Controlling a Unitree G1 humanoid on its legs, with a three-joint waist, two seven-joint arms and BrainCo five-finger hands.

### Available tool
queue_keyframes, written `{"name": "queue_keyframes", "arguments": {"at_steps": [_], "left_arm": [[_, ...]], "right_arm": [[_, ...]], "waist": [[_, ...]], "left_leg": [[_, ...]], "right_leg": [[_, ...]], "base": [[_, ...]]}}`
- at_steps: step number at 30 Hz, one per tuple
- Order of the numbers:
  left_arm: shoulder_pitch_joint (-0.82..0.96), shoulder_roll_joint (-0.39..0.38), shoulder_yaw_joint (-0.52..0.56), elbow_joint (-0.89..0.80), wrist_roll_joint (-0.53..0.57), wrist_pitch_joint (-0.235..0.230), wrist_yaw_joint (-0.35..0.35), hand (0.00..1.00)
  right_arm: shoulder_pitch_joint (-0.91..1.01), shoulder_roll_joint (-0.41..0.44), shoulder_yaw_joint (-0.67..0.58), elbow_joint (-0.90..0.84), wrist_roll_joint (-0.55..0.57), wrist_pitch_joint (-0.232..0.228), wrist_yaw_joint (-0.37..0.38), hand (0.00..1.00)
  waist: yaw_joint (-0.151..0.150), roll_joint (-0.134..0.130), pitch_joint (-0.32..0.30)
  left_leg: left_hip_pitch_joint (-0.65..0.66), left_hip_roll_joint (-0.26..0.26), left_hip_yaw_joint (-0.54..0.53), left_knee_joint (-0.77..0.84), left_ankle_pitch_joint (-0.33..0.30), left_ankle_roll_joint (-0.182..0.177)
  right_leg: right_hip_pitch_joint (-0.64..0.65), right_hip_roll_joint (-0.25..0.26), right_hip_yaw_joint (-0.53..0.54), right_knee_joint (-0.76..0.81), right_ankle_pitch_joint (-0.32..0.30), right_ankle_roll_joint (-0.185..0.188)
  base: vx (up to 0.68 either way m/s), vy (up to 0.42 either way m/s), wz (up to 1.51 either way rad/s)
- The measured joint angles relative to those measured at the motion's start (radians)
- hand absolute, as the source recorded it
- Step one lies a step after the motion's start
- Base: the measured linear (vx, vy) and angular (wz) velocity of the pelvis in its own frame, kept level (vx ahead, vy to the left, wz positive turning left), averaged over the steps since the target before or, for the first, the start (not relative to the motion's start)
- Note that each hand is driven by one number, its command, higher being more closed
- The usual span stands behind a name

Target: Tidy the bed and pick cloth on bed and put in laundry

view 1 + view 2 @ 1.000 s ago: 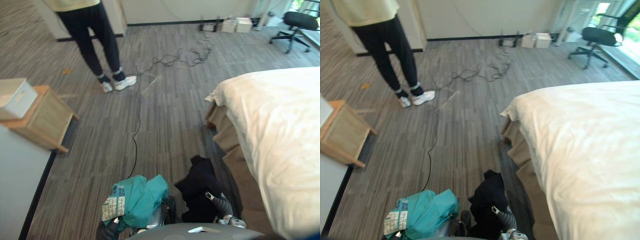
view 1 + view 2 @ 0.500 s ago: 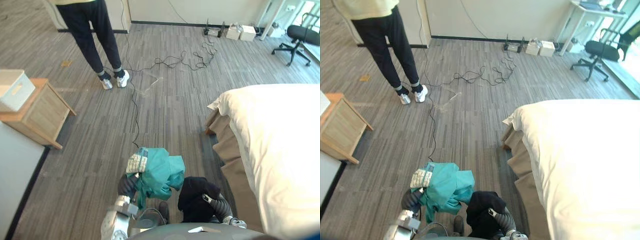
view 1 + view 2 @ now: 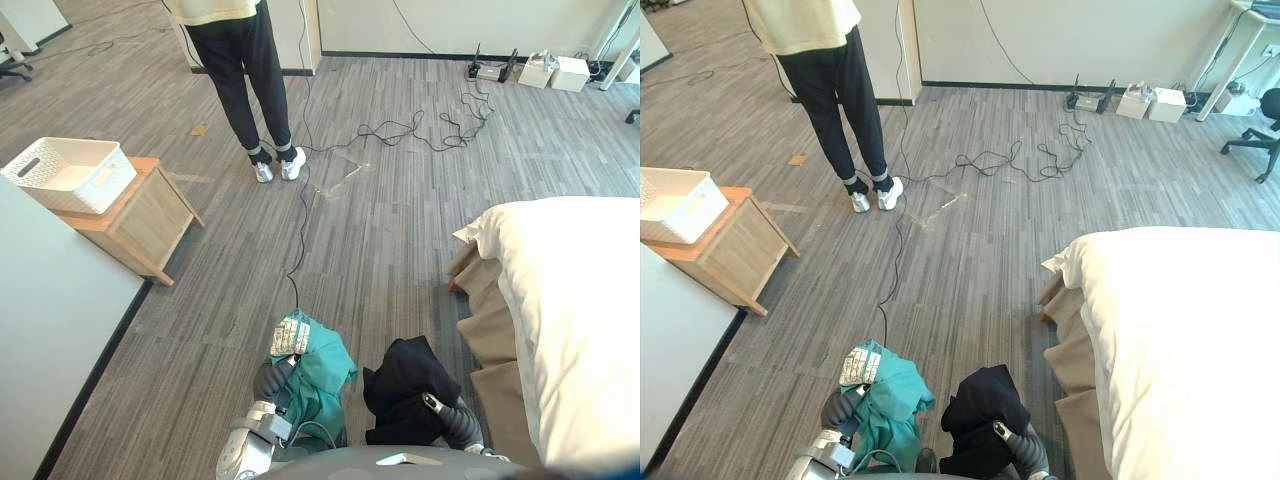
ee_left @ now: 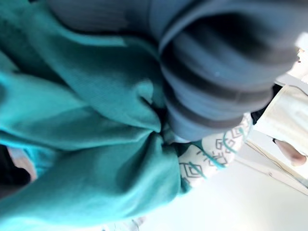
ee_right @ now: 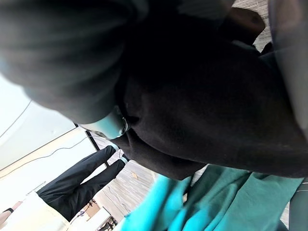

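The left hand (image 3: 266, 382) is in plain view gripping the teal cloth (image 3: 320, 368) at the lower middle of the frame. The right hand (image 3: 443, 410) is likewise visible, pinching the black cloth (image 3: 402, 385) beside it. The person (image 3: 245, 75) at the upper left is cut off above the waist by the top edge. The bed (image 3: 575, 300) is cropped by the right and bottom edges, and the office chair (image 3: 1252, 135) by the right edge.

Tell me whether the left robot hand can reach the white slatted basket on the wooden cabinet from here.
Probably not. The left robot hand is gripping teal cloth at the eye views' lower edge; the white slatted basket sits on the wooden cabinet far off to the left across grey floor.
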Motion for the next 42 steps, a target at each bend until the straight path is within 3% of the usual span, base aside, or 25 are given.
{"name": "queue_keyframes", "arguments": {"at_steps": [1,8,11,17,20,22,25,31,32,34,35,36,41,42], "left_arm": [[0.072,-0.022,-0.012,-0.031,-0.002,0.001,0.000,1.00],[0.076,-0.022,-0.018,-0.027,0.008,-0.002,0.009,1.00],[0.077,-0.023,-0.022,0.007,0.062,-0.018,0.070,1.00],[0.067,-0.024,-0.043,0.137,0.155,-0.063,0.257,1.00],[0.047,-0.017,-0.038,0.147,0.196,-0.104,0.331,1.00],[0.028,-0.025,0.001,0.140,0.227,-0.124,0.353,1.00],[0.011,-0.024,0.048,0.136,0.233,-0.125,0.357,1.00],[0.005,-0.023,0.053,0.135,0.232,-0.125,0.366,1.00],[0.012,-0.023,0.047,0.136,0.233,-0.125,0.366,1.00],[0.022,-0.025,0.023,0.135,0.233,-0.125,0.368,1.00],[0.034,-0.030,0.005,0.136,0.235,-0.126,0.368,1.00],[0.043,-0.031,-0.008,0.144,0.235,-0.126,0.368,1.00],[0.074,-0.051,-0.014,0.139,0.231,-0.133,0.364,1.00],[0.081,-0.059,-0.022,0.136,0.232,-0.137,0.363,1.00]], "right_arm": [[0.072,0.027,0.004,-0.083,-0.004,0.042,0.001,1.00],[0.069,0.027,0.006,-0.081,-0.006,0.042,-0.004,1.00],[0.041,0.024,0.018,-0.046,-0.017,0.038,-0.030,1.00],[-0.041,0.019,0.022,0.053,-0.017,0.029,-0.106,1.00],[-0.079,0.013,0.021,0.065,-0.032,0.026,-0.118,1.00],[-0.106,-0.008,0.018,0.062,-0.052,0.022,-0.110,1.00],[-0.106,-0.053,0.014,0.062,-0.050,0.009,-0.090,1.00],[-0.115,-0.087,-0.037,0.062,-0.048,-0.011,-0.055,1.00],[-0.127,-0.093,-0.036,0.061,-0.054,-0.017,-0.046,1.00],[-0.117,-0.102,-0.040,0.062,-0.054,-0.018,-0.046,1.00],[-0.118,-0.102,-0.030,0.062,-0.055,-0.018,-0.048,1.00],[-0.127,-0.092,-0.010,0.072,-0.060,-0.017,-0.058,1.00],[-0.150,-0.070,0.067,0.072,-0.137,-0.020,-0.086,1.00],[-0.142,-0.052,0.079,0.073,-0.164,-0.032,-0.107,1.00]], "waist": [[-0.024,0.033,-0.063],[-0.023,0.032,-0.061],[-0.023,0.030,-0.051],[-0.017,0.023,-0.028],[0.011,0.013,0.007],[0.021,0.019,0.053],[0.030,0.037,0.078],[0.031,0.061,0.107],[0.032,0.070,0.128],[0.032,0.084,0.128],[0.034,0.105,0.122],[0.036,0.100,0.121],[0.070,0.080,0.085],[0.076,0.080,0.050]], "left_leg": [[0.022,0.017,0.071,-0.048,0.020,-0.007],[0.021,0.020,0.076,-0.048,0.019,-0.007],[0.016,0.024,0.079,-0.048,0.020,-0.007],[0.001,0.031,0.073,-0.041,0.016,-0.014],[-0.080,0.048,0.080,0.134,-0.079,-0.030],[-0.187,0.094,0.115,0.409,-0.159,-0.065],[-0.244,0.143,0.164,0.591,-0.165,-0.074],[-0.228,0.148,0.165,0.618,-0.157,-0.083],[-0.231,0.148,0.159,0.607,-0.208,-0.072],[-0.225,0.156,0.142,0.514,-0.191,-0.072],[-0.226,0.175,0.138,0.442,-0.155,-0.067],[-0.219,0.164,0.153,0.450,-0.160,-0.031],[-0.230,0.103,0.210,0.484,-0.245,0.023],[-0.233,0.080,0.222,0.479,-0.280,0.049]], "right_leg": [[0.025,0.024,0.051,-0.051,-0.003,-0.015],[0.016,0.026,0.053,-0.053,-0.003,-0.015],[0.008,0.029,0.053,-0.056,-0.002,-0.017],[0.026,0.042,0.030,-0.120,0.026,-0.018],[0.029,0.042,0.023,-0.118,0.026,-0.018],[0.058,0.055,-0.026,-0.119,0.026,-0.018],[0.105,0.066,-0.066,-0.120,0.027,-0.018],[0.147,0.067,-0.074,-0.125,0.030,-0.019],[0.171,0.064,-0.081,-0.130,0.031,-0.019],[0.201,0.068,-0.086,-0.148,0.028,-0.017],[0.209,0.076,-0.085,-0.156,0.010,-0.009],[0.211,0.057,-0.078,-0.138,-0.016,0.002],[0.160,-0.035,-0.027,-0.074,-0.064,0.035],[0.115,-0.064,-0.014,0.077,-0.081,0.045]], "base": [[0.00,0.000,0.00],[0.00,0.000,-0.01],[0.00,0.000,-0.05],[0.04,-0.024,0.06],[0.06,-0.047,-0.01],[0.04,-0.060,0.15],[0.02,-0.036,0.07],[0.02,0.012,0.08],[-0.01,0.055,0.22],[-0.01,0.093,0.21],[0.01,0.183,0.12],[0.02,0.206,0.08],[0.13,0.243,-0.22],[0.24,0.219,-0.12]]}}
